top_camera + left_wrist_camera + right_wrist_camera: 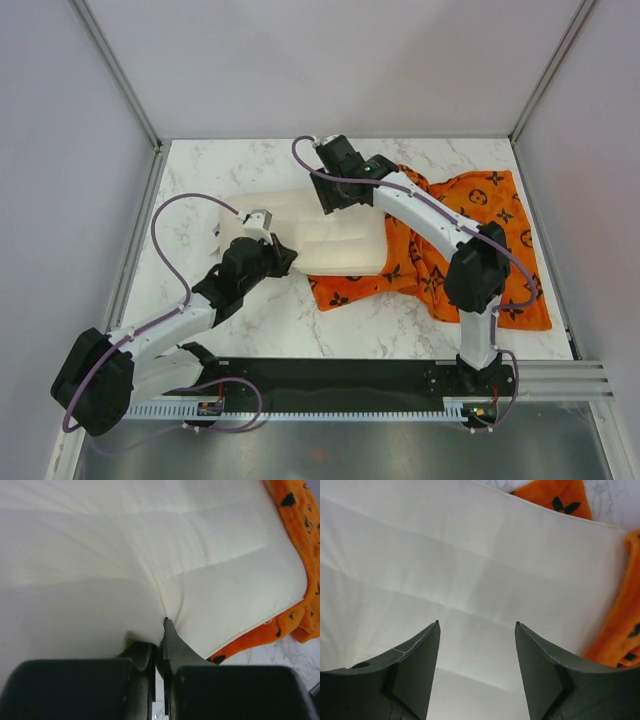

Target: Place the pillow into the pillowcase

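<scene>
My left gripper (165, 623) is pinched tight on a fold of the plump cream-white quilted pillow (150, 550). My right gripper (477, 626) has its fingers apart and empty, close over the pillow. To the right of both, the pillow's end overlaps the floppy orange plush pillowcase (480, 215) with black motifs, on the white marble table (270, 325).

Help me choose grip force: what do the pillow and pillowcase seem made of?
The pillow: matte cream fabric over soft filling, probably; it puckers and shows quilted ridges. The pillowcase: orange plush, fleece-like textile, apparently; fuzzy edge, floppy wrinkles, printed black motifs.
</scene>
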